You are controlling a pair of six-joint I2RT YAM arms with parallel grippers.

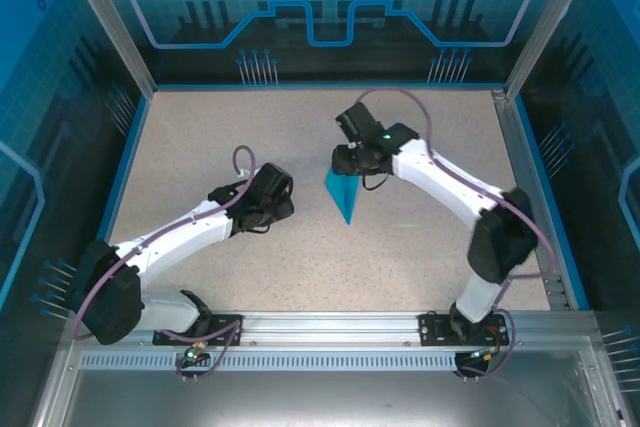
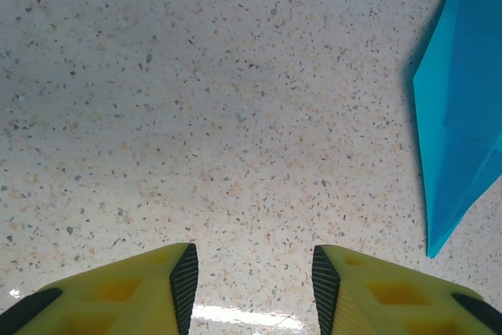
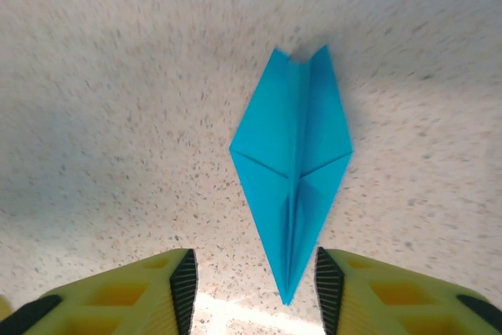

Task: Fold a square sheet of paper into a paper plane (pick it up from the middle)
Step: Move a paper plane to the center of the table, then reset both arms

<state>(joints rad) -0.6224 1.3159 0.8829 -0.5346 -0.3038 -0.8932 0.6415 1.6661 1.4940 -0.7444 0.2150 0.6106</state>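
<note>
Flat near the middle of the tabletop [image 1: 400, 267]: the plane [image 1: 345, 197], cyan-blue, one sharp end toward the near edge. Over its far end, the right claw [image 1: 345, 160], released, gripping nothing.

From the right wrist, plane [image 3: 294, 162] seen whole as a long kite shape, creased down its centre, notched at one end and drawn to a fine tip at the other. That tip framed between the two yellow fingers [image 3: 141, 296] of the right claw [image 3: 252, 276], resting on the speckled tabletop [image 3: 118, 115]; cannot tell whether touched by either finger.

Toward the left edge from the plane and apart from it, the left claw [image 1: 278, 192], likewise released and bare. From the left wrist, a wide gap at that claw [image 2: 251, 272], with speckled tabletop [image 2: 196, 115] showing through it and the plane [image 2: 459, 115] off to one side, clear of the fingers.
</note>
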